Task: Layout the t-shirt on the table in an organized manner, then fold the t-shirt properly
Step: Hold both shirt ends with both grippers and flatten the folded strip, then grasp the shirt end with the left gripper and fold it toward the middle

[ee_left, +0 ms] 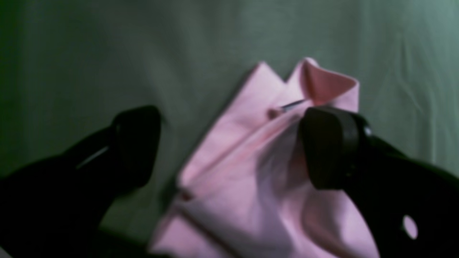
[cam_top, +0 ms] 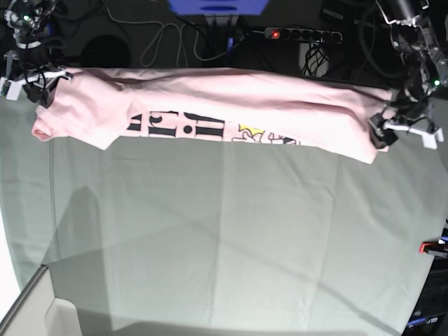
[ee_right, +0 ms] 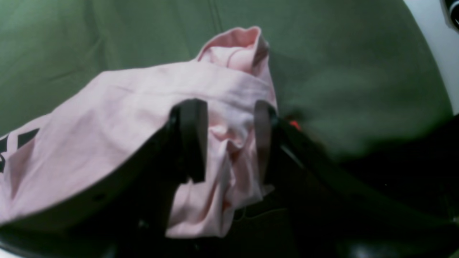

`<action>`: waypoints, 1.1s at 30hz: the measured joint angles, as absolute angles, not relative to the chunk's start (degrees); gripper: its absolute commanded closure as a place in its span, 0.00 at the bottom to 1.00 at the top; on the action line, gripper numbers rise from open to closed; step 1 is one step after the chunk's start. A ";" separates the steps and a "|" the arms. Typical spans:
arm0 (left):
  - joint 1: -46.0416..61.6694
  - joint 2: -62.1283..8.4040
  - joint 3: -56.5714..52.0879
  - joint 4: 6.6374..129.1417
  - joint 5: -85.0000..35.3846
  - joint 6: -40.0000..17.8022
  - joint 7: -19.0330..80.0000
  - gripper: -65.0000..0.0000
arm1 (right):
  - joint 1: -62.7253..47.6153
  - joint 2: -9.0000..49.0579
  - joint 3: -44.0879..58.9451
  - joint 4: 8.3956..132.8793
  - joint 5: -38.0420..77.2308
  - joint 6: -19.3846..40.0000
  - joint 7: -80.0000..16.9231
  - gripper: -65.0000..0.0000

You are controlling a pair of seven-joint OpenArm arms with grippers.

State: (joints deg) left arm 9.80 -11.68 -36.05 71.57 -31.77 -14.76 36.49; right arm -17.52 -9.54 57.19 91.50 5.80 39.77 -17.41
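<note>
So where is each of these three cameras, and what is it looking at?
Left wrist: on the left arm, looking down past the open left gripper at a folded end of the shirt on the table.
Right wrist: on the right arm, looking along the right gripper, shut on shirt cloth.
Base: overhead, facing down; both arms show at the shirt's ends.
Shared: all three show the shirt and table.

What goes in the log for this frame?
t-shirt stretched along table far edge | right tool shut on t-shirt | left tool open

bare table (cam_top: 224,245) below t-shirt (cam_top: 231,105) (far edge)
</note>
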 measured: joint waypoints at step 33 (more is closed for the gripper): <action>9.65 -12.86 -41.91 71.29 -32.03 -21.69 38.79 1.00 | -14.94 -9.28 48.47 91.72 1.30 39.77 -17.45 0.50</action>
State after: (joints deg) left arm 9.65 -12.86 -41.91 71.29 -32.03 -21.69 38.79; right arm -14.94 -9.28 48.47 91.72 1.30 39.77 -17.45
